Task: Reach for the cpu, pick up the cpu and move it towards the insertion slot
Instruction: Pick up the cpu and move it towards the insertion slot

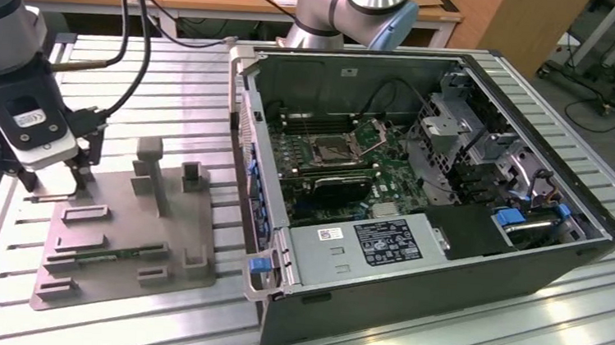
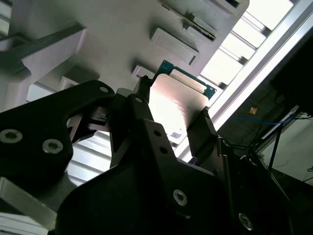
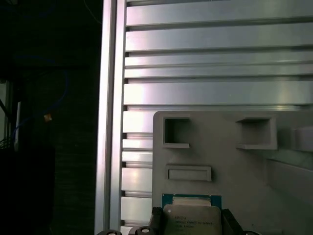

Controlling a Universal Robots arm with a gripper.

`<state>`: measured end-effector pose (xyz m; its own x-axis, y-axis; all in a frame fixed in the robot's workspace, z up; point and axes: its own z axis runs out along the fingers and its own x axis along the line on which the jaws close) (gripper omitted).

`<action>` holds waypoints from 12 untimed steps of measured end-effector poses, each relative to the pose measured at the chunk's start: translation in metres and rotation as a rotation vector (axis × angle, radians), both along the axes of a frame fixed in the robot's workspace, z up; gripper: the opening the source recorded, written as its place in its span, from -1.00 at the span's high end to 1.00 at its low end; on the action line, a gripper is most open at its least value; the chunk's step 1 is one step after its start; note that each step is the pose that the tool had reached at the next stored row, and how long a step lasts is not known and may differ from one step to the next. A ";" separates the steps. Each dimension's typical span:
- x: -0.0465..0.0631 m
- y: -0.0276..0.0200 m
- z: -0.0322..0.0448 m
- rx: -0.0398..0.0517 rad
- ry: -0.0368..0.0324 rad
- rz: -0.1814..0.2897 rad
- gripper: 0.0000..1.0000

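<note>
Gripper (image 2: pixel 173 110) fingers (image 2: pixel 203 132) are closed narrow on the cpu (image 2: pixel 181 98) and touch two opposite edges, at the 10 o'clock corner of the grey tray (image 1: pixel 107 276) in the exterior view. Toward 3 o'clock from it, well apart, I see the insertion slot (image 1: pixel 332 148) inside the computer case (image 1: pixel 408 296).

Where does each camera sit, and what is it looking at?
Exterior view: off the arm, high up, looking down on the black computer case and grey fixture plate; the black gripper shows.
First wrist view: on the arm, facing the silvery square cpu with a green rim.
Second wrist view: on the arm, behind the gripper, facing the cpu.
Both wrist views share the gripped cpu.
</note>
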<state>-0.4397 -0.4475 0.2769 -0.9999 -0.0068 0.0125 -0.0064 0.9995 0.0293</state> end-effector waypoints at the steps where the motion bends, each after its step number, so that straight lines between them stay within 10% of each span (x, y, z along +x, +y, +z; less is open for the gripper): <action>1: 0.000 0.0000 0.0006 -0.0003 0.0000 0.000 -0.08; 12: 0.000 0.0004 0.0064 -0.0045 0.0000 0.000 -0.08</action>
